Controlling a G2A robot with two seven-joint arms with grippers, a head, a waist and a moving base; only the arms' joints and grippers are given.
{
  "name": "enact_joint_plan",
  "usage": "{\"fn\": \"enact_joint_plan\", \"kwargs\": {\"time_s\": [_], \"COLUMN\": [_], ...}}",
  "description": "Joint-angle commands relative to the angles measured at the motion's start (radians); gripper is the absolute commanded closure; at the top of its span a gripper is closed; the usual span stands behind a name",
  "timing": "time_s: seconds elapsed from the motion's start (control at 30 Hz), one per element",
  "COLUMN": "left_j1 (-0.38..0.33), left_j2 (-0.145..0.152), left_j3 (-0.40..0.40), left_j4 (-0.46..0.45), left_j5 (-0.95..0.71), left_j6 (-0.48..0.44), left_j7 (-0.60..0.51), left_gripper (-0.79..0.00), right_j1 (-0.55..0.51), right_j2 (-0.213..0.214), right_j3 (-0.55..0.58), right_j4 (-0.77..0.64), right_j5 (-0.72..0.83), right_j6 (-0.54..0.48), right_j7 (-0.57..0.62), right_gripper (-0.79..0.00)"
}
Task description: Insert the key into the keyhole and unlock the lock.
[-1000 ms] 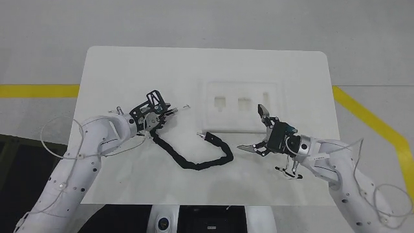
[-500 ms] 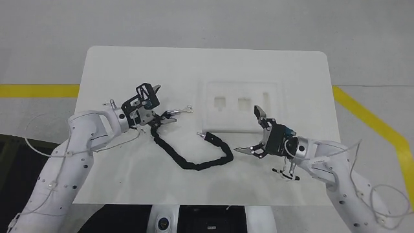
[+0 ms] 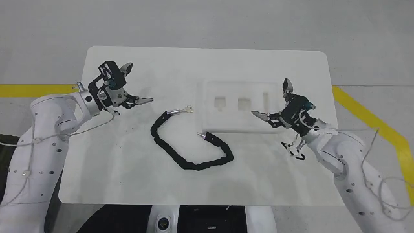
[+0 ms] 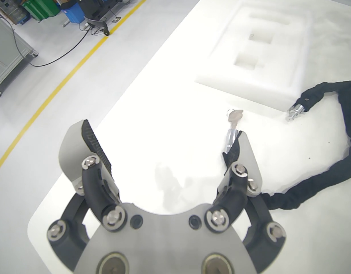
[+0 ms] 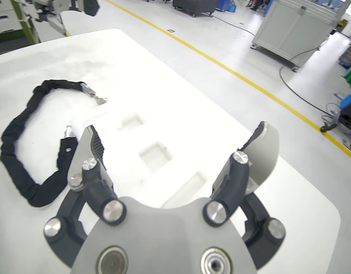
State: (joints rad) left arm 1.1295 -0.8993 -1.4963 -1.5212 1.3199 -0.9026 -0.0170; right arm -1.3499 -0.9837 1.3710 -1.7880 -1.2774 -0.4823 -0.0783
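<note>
Chain lock (image 3: 194, 164) — black-sleeved, flat on my table (image 3: 116, 168) in an open curve | silver barrel (image 3: 173, 112) at its left end, key (image 3: 188, 109) seated in it, bow pointing away | bare pin end (image 3: 204, 134) lies free — apart from the barrel.

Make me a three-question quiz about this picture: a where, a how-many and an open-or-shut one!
1. Where is the key? A on the floor; B at one end of the chain lock; C in a box.
2. How many hollows has the foam tray? A one; B three; C five.
3. How are the left pincer and right pincer? A both open, empty; B both shut; C holding the chain.
B, key sticks from the lock's end; B, three hollows show; A, both gape, nothing inside.
</note>
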Motion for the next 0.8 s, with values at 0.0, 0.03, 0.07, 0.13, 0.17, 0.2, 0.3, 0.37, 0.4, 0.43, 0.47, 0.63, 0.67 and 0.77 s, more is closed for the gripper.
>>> {"fn": "enact_joint_plan", "kwargs": {"time_s": [0.0, 0.03, 0.07, 0.13, 0.17, 0.2, 0.3, 0.37, 0.4, 0.43, 0.47, 0.63, 0.67, 0.77], "left_j1": [0.011, 0.016, 0.023, 0.036, 0.041, 0.046, 0.050, 0.054, 0.054, 0.054, 0.054, 0.054, 0.054, 0.054], "left_j2": [0.004, 0.007, 0.009, 0.013, 0.015, 0.017, 0.018, 0.020, 0.020, 0.020, 0.020, 0.019, 0.019, 0.019], "left_j3": [-0.025, -0.041, -0.055, -0.077, -0.087, -0.095, -0.100, -0.104, -0.104, -0.104, -0.104, -0.104, -0.104, -0.104], "left_j4": [0.017, 0.028, 0.035, 0.042, 0.043, 0.043, 0.042, 0.040, 0.040, 0.040, 0.040, 0.040, 0.040, 0.040], "left_j5": [0.004, 0.006, 0.007, 0.013, 0.018, 0.021, 0.024, 0.026, 0.026, 0.026, 0.026, 0.026, 0.026, 0.026], "left_j6": [0.003, 0.002, 0.000, 0.000, 0.001, -0.002, -0.005, -0.008, -0.008, -0.008, -0.008, -0.008, -0.008, -0.008], "left_j7": [0.017, 0.026, 0.035, 0.051, 0.056, 0.061, 0.067, 0.072, 0.072, 0.072, 0.072, 0.072, 0.072, 0.072], "left_gripper": [-0.785, -0.785, -0.785, -0.785, -0.785, -0.785, -0.784, -0.784, -0.784, -0.784, -0.784, -0.784, -0.784, -0.784], "right_j1": [-0.003, -0.007, -0.010, -0.019, -0.024, -0.027, -0.027, -0.027, -0.027, -0.027, -0.027, -0.027, -0.027, -0.027], "right_j2": [-0.002, -0.003, -0.004, -0.005, -0.006, -0.006, -0.006, -0.006, -0.006, -0.006, -0.006, -0.006, -0.006, -0.006], "right_j3": [0.020, 0.027, 0.036, 0.052, 0.058, 0.062, 0.062, 0.062, 0.062, 0.062, 0.062, 0.062, 0.062, 0.062], "right_j4": [0.001, 0.000, 0.000, -0.006, -0.008, -0.009, -0.010, -0.009, -0.009, -0.009, -0.009, -0.009, -0.009, -0.009], "right_j5": [-0.006, 0.000, 0.001, -0.006, -0.005, -0.007, -0.007, -0.007, -0.007, -0.007, -0.007, -0.007, -0.007, -0.007], "right_j6": [0.065, 0.087, 0.107, 0.146, 0.159, 0.166, 0.167, 0.166, 0.166, 0.165, 0.165, 0.165, 0.165, 0.165], "right_j7": [-0.004, -0.011, -0.016, -0.023, -0.028, -0.029, -0.029, -0.029, -0.029, -0.029, -0.029, -0.029, -0.029, -0.029], "right_gripper": [-0.785, -0.785, -0.785, -0.785, -0.785, -0.785, -0.785, -0.785, -0.785, -0.785, -0.785, -0.785, -0.785, -0.785]}}
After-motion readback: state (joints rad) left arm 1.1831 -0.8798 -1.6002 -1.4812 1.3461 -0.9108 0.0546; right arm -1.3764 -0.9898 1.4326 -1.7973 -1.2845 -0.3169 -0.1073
